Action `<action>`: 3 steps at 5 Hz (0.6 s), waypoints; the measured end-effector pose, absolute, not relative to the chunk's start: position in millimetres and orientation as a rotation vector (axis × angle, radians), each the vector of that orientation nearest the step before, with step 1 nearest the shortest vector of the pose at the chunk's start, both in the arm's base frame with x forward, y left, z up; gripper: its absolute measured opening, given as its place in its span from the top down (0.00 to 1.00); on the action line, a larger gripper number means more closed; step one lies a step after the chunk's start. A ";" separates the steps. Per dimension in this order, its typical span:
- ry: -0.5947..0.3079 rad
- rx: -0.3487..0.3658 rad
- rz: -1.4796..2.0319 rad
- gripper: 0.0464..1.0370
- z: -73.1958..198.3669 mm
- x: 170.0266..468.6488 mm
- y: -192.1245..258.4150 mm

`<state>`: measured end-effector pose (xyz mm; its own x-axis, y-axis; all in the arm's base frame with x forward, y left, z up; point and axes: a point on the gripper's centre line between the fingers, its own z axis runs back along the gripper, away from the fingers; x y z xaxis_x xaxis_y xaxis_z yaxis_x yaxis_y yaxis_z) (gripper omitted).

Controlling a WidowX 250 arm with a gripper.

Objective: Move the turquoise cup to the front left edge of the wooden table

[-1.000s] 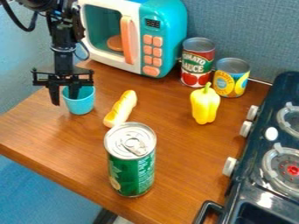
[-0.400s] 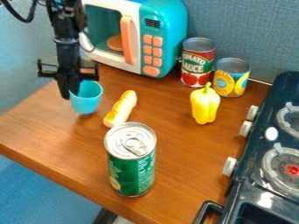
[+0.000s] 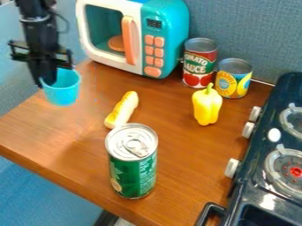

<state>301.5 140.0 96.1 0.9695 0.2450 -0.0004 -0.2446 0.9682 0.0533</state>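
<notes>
The gripper (image 3: 46, 83) hangs at the upper left, shut on the near-left rim of a turquoise cup (image 3: 63, 92), one finger inside the cup and the other outside. The cup is upright with a slight tilt and appears held above the wooden table's left part. To its right lies a yellow bread-like toy (image 3: 122, 110). A green can (image 3: 134, 172) with a silver lid stands nearer the front.
A turquoise and white toy microwave (image 3: 167, 39) stands at the back. Right of it are a tomato sauce can (image 3: 199, 62), a yellow can (image 3: 233, 79) and a yellow pepper (image 3: 207, 106). A dark toy stove (image 3: 277, 132) lines the right edge.
The gripper's fingers have closed on the cup's rim. The cup first shifted slightly right, then went left and up with the gripper. The other objects have stayed put.
</notes>
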 end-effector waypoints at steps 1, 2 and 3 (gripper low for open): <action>0.113 0.034 0.156 0.95 92.9 278.3 155.0; 0.229 0.020 0.047 0.95 70.8 262.4 169.1; 0.248 0.080 -0.020 0.95 51.9 259.7 179.6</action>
